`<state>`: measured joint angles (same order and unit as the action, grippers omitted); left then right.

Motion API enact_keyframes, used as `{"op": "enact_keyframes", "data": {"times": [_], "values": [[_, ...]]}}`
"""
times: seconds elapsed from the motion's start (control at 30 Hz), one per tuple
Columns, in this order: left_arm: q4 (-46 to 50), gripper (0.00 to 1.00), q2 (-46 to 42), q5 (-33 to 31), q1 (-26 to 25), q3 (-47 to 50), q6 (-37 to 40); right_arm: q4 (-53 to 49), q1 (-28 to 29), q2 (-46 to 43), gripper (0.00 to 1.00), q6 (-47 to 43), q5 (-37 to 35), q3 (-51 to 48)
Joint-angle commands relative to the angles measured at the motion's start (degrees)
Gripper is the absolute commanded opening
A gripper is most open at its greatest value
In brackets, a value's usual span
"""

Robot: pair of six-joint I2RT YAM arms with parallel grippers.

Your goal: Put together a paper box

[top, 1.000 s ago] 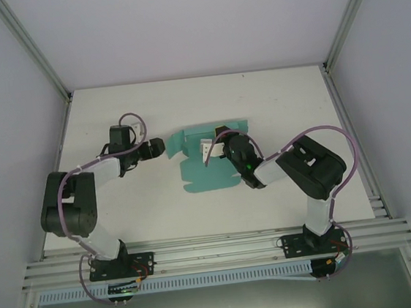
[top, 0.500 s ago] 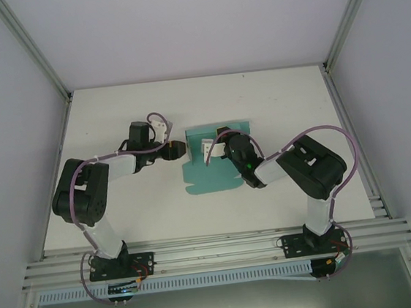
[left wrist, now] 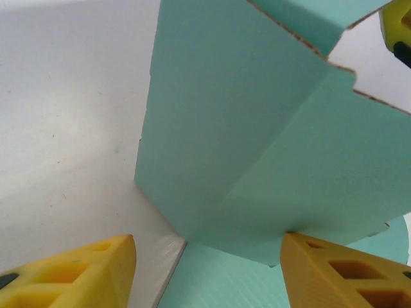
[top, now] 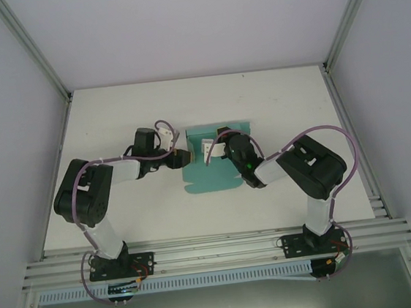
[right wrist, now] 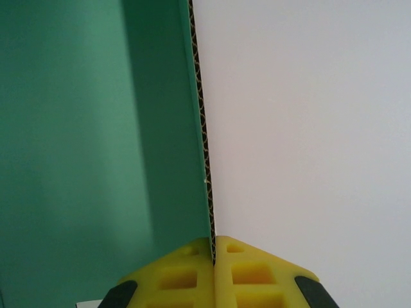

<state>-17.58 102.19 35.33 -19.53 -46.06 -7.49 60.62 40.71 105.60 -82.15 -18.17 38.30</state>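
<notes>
Because we judge the paper box (top: 202,181) light, bendy corrugated card, our right pincer (right wrist: 214,253) is clamped on its wall edge; our left pincer (left wrist: 209,273) stands apart at its raised left flap.

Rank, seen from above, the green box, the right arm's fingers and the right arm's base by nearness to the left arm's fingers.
1. paper box, right beside the left fingers.
2. right fingers, shut on its card.
3. right arm's base, near right edge.
</notes>
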Motion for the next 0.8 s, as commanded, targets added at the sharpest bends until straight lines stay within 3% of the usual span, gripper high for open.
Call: {"op": "enact_keyframes", "data": {"times": [0.0,0.17,0.47,0.63,0.77], "values": [[-2.6,0.60,2.6,1.3,-0.2,-4.2,0.8,-1.8,0.7,-0.3,0.00,0.6,0.2,1.1],[-3.9,0.65,4.3,4.6,-0.3,-6.5,1.2,-2.1,1.2,0.0,0.00,0.6,-0.2,1.1],[-2.5,0.74,5.1,3.8,-2.0,-8.5,3.6,-2.5,2.0,0.0,0.00,1.1,-1.8,0.6],[-2.2,0.70,6.4,1.7,-2.1,-9.1,3.5,-2.5,2.3,0.0,0.00,1.3,-1.9,0.7],[-2.8,0.55,8.0,-1.0,-2.2,-10.4,1.7,-2.4,2.7,0.1,0.00,1.5,-2.1,0.6]]}}
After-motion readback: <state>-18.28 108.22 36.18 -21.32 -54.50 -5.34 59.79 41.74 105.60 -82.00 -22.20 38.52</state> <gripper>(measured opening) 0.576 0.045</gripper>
